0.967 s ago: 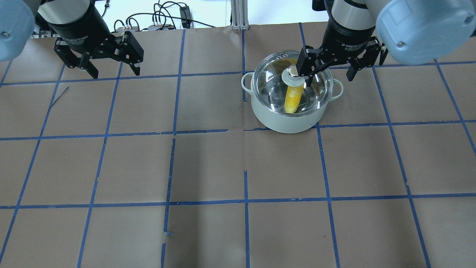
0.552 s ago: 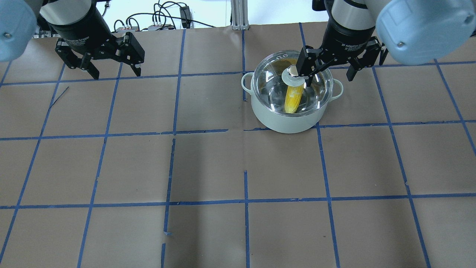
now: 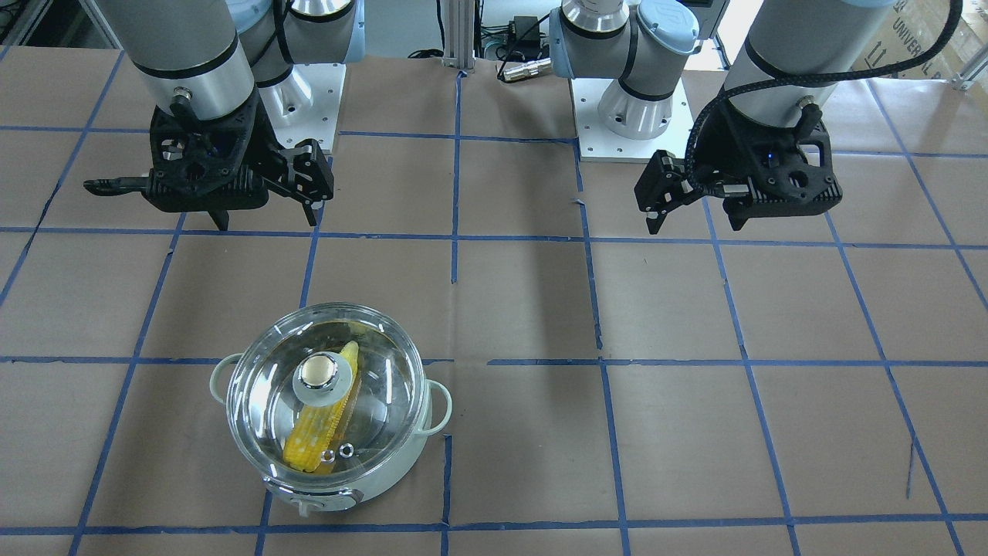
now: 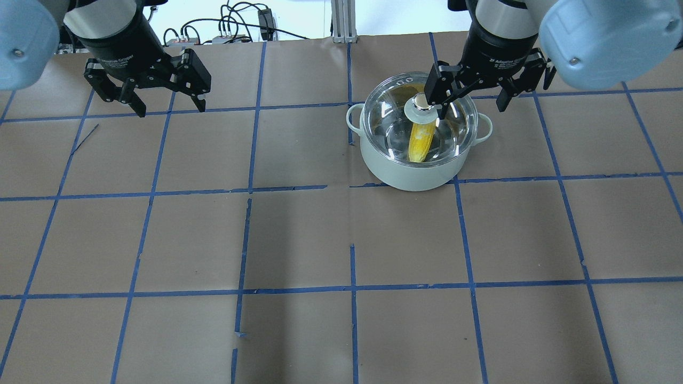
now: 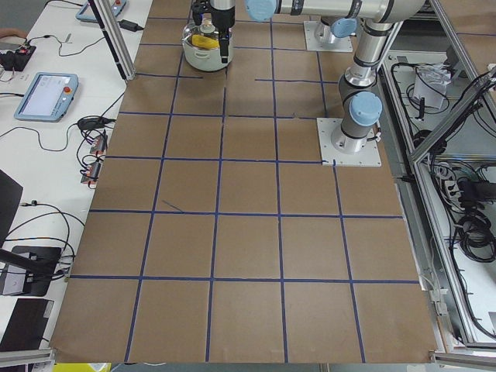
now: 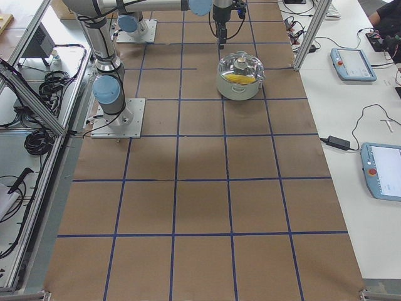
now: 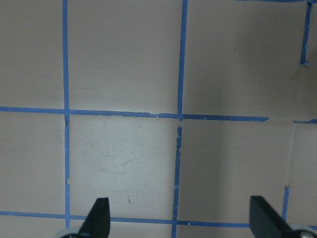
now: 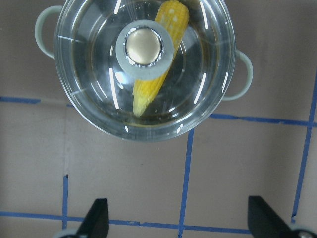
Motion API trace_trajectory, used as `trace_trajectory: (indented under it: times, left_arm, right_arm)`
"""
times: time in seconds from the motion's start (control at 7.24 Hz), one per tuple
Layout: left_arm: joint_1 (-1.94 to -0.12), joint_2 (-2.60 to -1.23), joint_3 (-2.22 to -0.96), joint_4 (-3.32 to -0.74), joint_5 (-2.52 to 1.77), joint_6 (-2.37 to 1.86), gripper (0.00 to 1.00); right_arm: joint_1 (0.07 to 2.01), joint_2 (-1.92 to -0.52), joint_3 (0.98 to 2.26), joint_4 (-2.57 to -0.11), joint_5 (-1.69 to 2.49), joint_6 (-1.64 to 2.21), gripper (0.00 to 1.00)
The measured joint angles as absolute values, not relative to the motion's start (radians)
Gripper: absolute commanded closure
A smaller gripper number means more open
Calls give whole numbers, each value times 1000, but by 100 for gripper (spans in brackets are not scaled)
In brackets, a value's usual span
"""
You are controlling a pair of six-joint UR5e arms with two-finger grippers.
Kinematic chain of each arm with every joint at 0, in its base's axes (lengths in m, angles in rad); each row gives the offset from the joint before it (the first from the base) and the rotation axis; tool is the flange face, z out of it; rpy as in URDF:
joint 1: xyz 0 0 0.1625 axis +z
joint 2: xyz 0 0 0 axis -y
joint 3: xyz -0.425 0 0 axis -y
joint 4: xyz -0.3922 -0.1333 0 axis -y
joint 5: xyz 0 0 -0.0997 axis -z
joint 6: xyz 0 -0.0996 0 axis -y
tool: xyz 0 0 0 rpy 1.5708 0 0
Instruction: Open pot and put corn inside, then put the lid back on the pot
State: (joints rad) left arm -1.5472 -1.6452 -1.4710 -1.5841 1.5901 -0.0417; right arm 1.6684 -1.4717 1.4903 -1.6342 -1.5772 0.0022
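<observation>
The pale mint pot (image 4: 411,173) stands on the brown paper at the back right of the overhead view. The clear glass lid (image 4: 453,125) sits on it, with its pale knob (image 4: 420,104) in the middle. The yellow corn (image 4: 419,141) lies inside and shows through the glass. My right gripper (image 4: 471,104) is open and empty, raised above and just behind the lid, clear of the knob. In the right wrist view the lid (image 8: 198,74), the corn (image 8: 148,89) and the open right gripper (image 8: 179,220) show. My left gripper (image 4: 171,108) is open and empty at the back left.
Brown paper with a blue tape grid (image 4: 352,288) covers the table. Cables (image 4: 235,26) lie past the back edge. In the front-facing view the pot (image 3: 347,494) is at the lower left, and both arm bases (image 3: 641,116) stand at the top.
My right gripper has drawn slightly back from the lid knob and stays open. My left gripper has shifted a little to the right. Pot, lid and corn have not moved.
</observation>
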Motion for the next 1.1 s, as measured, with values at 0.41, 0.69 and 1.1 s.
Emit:
trace_trajectory:
  times: [0.41, 0.69, 1.1]
  left_arm:
    - [-1548, -1648, -1475, -1583, 1590, -44, 0]
    - [-1548, -1650, -1477, -1583, 1589, -44, 0]
    - [-1548, -1653, -1477, -1582, 1589, -43, 0]
  right_arm:
    - [1681, -1286, 1432, -1833, -1574, 0, 5]
    - [1690, -1190, 1423, -1938, -1572, -3, 19]
    - [1710, -1148, 1423, -1972, -1571, 5, 35]
